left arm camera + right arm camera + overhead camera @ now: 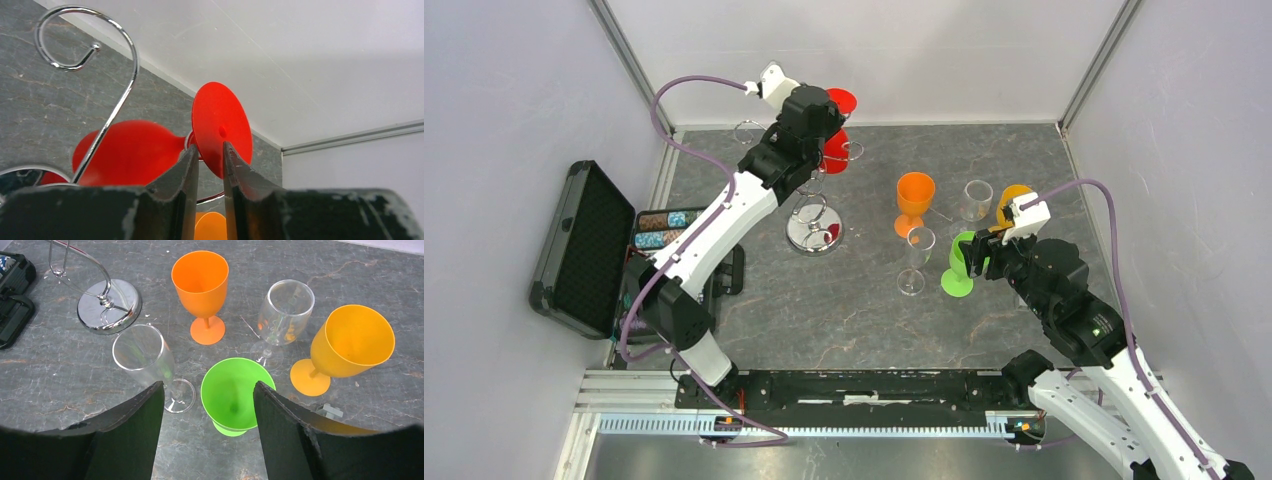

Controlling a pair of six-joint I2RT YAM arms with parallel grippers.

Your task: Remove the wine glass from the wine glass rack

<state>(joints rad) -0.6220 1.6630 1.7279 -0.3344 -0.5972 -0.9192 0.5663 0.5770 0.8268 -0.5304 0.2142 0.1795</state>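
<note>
A red wine glass (220, 125) hangs on its side from the chrome wine glass rack (814, 233) at the back left, its bowl (132, 150) behind a curled wire arm (111, 118). My left gripper (210, 146) is up at the rack top (826, 118), with its jaws pinched on the edge of the glass's round red foot. My right gripper (208, 384) hovers open above a green glass (232, 390) at the right, holding nothing (974, 262).
Right of the rack stand an orange glass (914, 195), two clear glasses (976, 200) (918, 250), a yellow-orange glass (1012, 200) and the green one (959, 272). An open black case (584, 245) lies at the left edge. White walls close in the table.
</note>
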